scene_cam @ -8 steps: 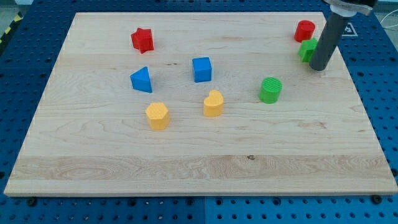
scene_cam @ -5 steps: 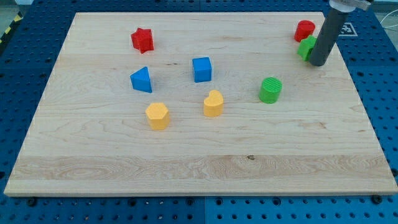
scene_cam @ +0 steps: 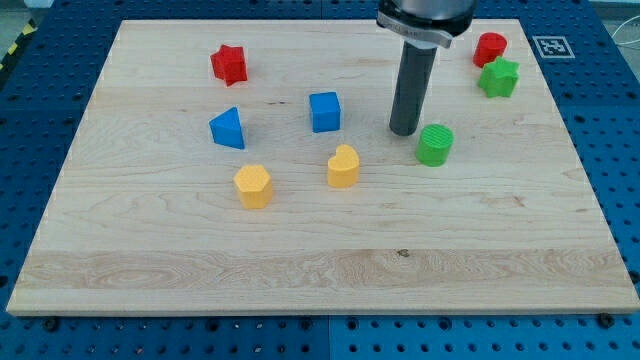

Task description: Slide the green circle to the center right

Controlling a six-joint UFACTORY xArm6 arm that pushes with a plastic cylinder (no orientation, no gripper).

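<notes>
The green circle (scene_cam: pixel 434 145) is a short green cylinder standing right of the board's middle. My tip (scene_cam: pixel 404 130) rests on the board just to the upper left of it, a small gap apart. The dark rod rises from there toward the view's top. A green star (scene_cam: pixel 498 77) and a red cylinder (scene_cam: pixel 490 48) sit at the upper right corner.
A blue cube (scene_cam: pixel 324 111) lies left of my tip. A yellow heart (scene_cam: pixel 343 166) and a yellow hexagon (scene_cam: pixel 253 185) sit lower left. A blue triangle (scene_cam: pixel 228 128) and a red star (scene_cam: pixel 229 64) are further left. The board's right edge (scene_cam: pixel 580 160) is beyond the circle.
My tip has moved from beside the green star at the upper right, leftward and down, to a spot just upper left of the green circle. No block has moved.
</notes>
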